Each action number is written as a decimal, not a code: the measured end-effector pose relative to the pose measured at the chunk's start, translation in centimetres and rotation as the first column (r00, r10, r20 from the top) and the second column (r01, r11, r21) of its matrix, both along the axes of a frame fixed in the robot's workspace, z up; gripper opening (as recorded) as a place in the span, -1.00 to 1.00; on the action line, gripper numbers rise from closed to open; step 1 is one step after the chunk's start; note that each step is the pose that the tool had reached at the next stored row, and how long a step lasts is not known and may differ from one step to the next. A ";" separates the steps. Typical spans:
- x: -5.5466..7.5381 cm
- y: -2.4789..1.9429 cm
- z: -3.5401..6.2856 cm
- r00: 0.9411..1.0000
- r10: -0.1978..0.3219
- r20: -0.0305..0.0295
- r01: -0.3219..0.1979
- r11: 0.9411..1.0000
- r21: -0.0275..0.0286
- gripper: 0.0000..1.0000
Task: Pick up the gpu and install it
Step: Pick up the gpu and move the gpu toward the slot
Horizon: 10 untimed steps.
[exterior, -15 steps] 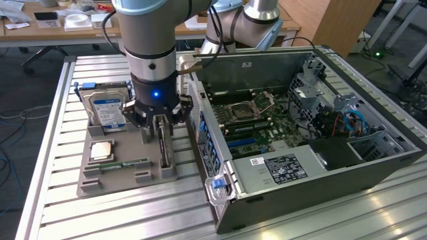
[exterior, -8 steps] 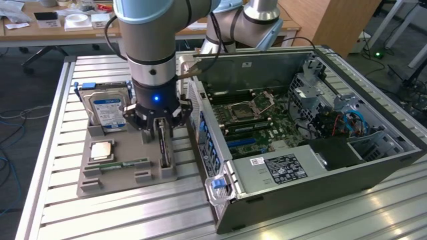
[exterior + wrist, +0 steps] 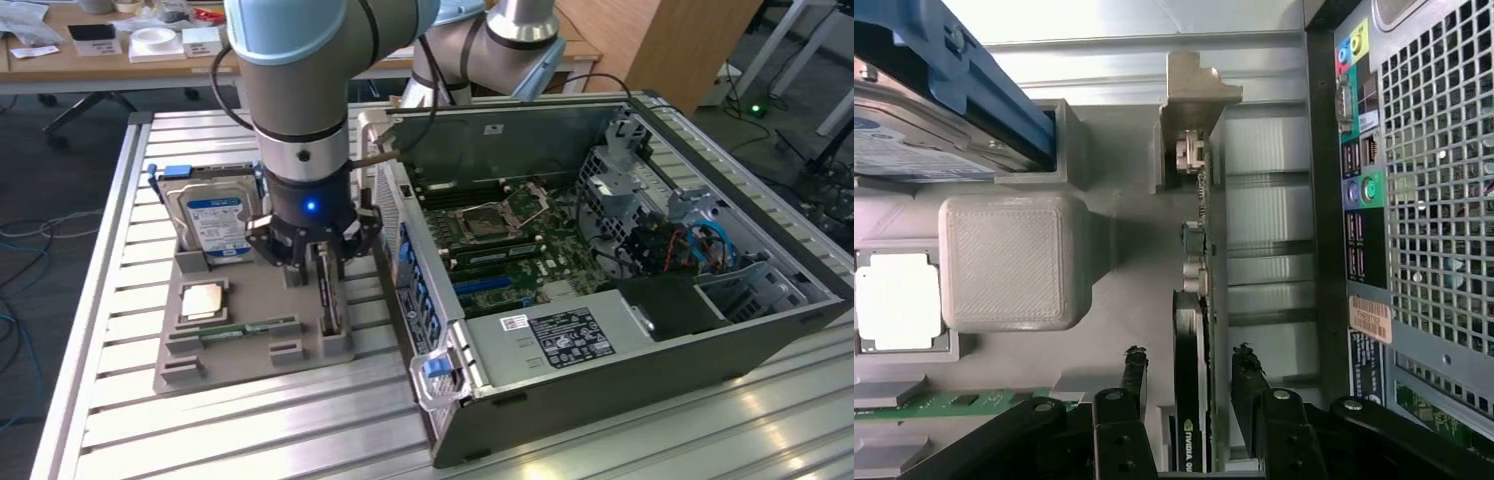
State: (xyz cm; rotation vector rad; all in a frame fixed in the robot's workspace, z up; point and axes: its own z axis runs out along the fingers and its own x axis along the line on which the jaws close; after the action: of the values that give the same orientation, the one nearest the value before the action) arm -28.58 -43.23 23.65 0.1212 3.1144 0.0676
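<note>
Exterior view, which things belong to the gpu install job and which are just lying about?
Job in hand:
- thin black gpu card, standing on edge in the grey tray
- gripper, open astride the card
- open black computer case

Lying about:
- silver hard drive with blue label
- slim green RAM stick
- square silver processor chip

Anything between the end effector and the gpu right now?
Nothing visible. The fingers of the end effector straddle the thin black-faced gpu card, which stands on edge in the grey plastic holder tray, with open gaps on either side.

Black gpu (image 3: pixel 1190 385), grey tray (image 3: pixel 1126 320)
</note>
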 end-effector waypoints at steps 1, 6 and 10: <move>0.0 0.03 -0.17 1.000 0.000 0.000 0.000 1.000 0.000 -0.05; 0.0 0.14 -0.47 1.000 0.000 0.000 0.000 1.000 0.000 -0.05; 0.0 0.15 -0.51 1.000 0.000 0.000 0.000 1.000 0.000 -0.05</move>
State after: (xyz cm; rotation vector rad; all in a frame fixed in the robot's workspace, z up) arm -28.59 -43.08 23.14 0.1215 3.1144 0.0676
